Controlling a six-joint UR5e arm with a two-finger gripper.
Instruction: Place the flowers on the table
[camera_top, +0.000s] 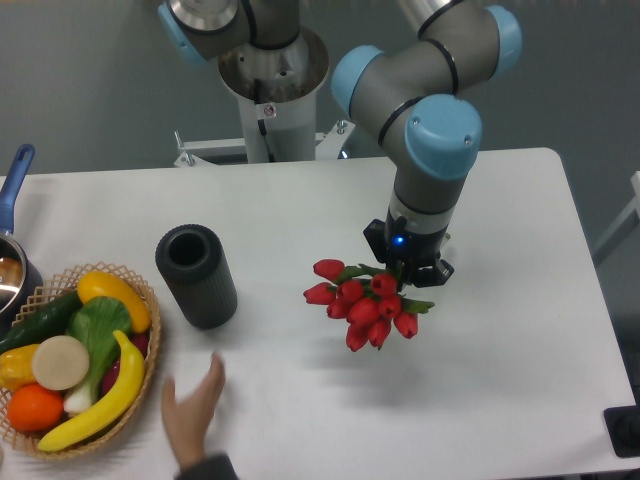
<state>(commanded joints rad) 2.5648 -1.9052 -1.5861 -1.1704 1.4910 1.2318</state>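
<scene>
A bunch of red tulips (362, 303) with green leaves hangs over the middle of the white table (500, 380), heads pointing left and down. My gripper (408, 272) is shut on the stems at the bunch's right end, directly above them. The fingers are mostly hidden by the wrist and the flowers. The bunch casts a shadow on the table below it and seems to be held just above the surface. A dark cylindrical vase (196, 274) stands empty to the left of the flowers.
A wicker basket (60, 440) of fruit and vegetables sits at the front left. A pot with a blue handle (14, 180) is at the left edge. A person's hand (190, 410) is held out over the table near the front, right of the basket.
</scene>
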